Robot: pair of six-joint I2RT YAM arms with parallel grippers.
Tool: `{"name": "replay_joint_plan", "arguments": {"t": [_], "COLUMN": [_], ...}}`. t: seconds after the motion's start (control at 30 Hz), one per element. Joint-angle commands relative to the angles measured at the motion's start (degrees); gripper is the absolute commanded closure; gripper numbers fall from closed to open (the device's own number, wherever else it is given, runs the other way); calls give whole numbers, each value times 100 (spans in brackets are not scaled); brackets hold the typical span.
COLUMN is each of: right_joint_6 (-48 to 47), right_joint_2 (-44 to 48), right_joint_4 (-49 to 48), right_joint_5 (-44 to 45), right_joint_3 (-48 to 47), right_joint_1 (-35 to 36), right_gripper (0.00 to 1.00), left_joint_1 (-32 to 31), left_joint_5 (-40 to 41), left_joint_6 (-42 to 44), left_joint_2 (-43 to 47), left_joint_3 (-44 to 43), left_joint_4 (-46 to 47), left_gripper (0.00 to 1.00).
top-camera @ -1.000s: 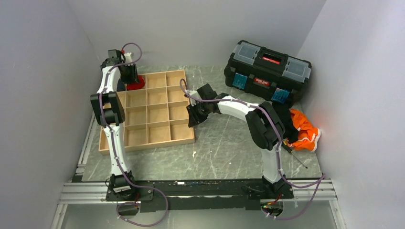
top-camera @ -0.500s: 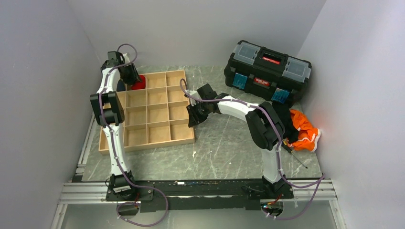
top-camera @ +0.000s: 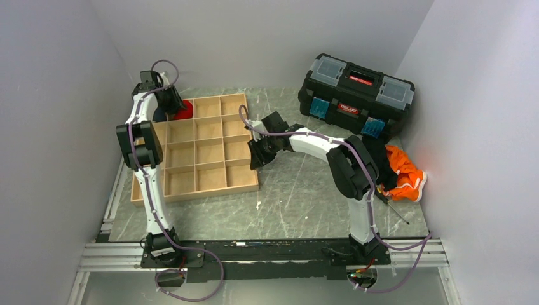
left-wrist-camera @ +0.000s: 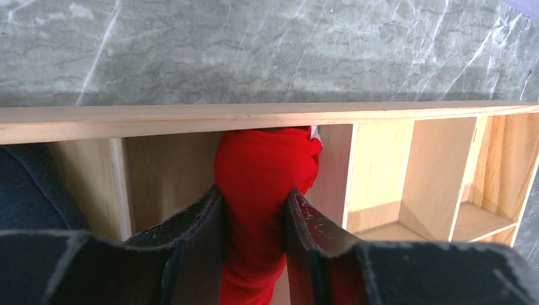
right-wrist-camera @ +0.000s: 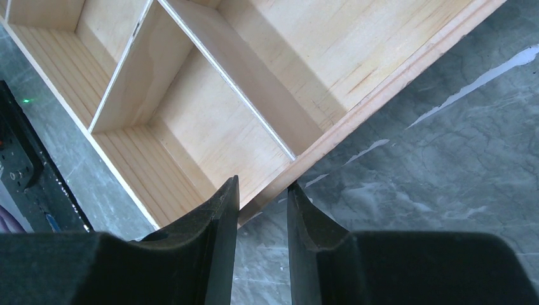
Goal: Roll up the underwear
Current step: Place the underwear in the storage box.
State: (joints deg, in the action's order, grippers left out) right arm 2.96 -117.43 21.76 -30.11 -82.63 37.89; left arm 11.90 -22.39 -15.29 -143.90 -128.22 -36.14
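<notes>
The underwear (top-camera: 184, 112) is a rolled red bundle in the second compartment of the wooden tray's (top-camera: 197, 190) back row. My left gripper (top-camera: 171, 103) is shut on it. In the left wrist view both pads squeeze the red bundle (left-wrist-camera: 264, 168) just inside the tray's back wall (left-wrist-camera: 254, 114), and my left gripper (left-wrist-camera: 254, 194) hides its lower part. My right gripper (top-camera: 257, 155) is at the tray's right side. In the right wrist view its jaws (right-wrist-camera: 262, 187) stand narrowly apart astride the tray's right wall (right-wrist-camera: 381, 89), one finger inside and one outside.
A dark navy bundle (top-camera: 159, 115) fills the back-left corner compartment, also at the left of the left wrist view (left-wrist-camera: 25, 190). A black toolbox (top-camera: 356, 92) stands at the back right. An orange cloth (top-camera: 405, 173) and a black cloth (top-camera: 379, 152) lie at the right edge.
My left arm has shifted slightly left with the red bundle still in its jaws. The right arm has not moved.
</notes>
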Motion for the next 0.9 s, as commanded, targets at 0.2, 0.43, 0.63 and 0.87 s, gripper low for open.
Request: {"name": "replay_joint_plan", "arguments": {"t": [0.2, 0.43, 0.63, 0.87], "right_joint_6": [-406, -401, -411, -422], "right_joint_2": [-485, -527, -450, -446], "right_joint_4": [251, 262, 281, 285], "right_joint_5": [-422, -477, -442, -437], "right_joint_3": [82, 46, 37, 13], "right_joint_1": [399, 403, 404, 399], "right_gripper": [100, 100, 100, 100], "left_joint_1": [180, 177, 172, 129], "left_joint_5": [687, 630, 359, 247], "left_joint_6": [215, 240, 184, 285], "left_joint_2": [238, 271, 279, 416], "left_joint_3": [281, 275, 79, -120], "left_joint_4": [-262, -248, -266, -332], "left_gripper": [55, 38, 30, 18]}}
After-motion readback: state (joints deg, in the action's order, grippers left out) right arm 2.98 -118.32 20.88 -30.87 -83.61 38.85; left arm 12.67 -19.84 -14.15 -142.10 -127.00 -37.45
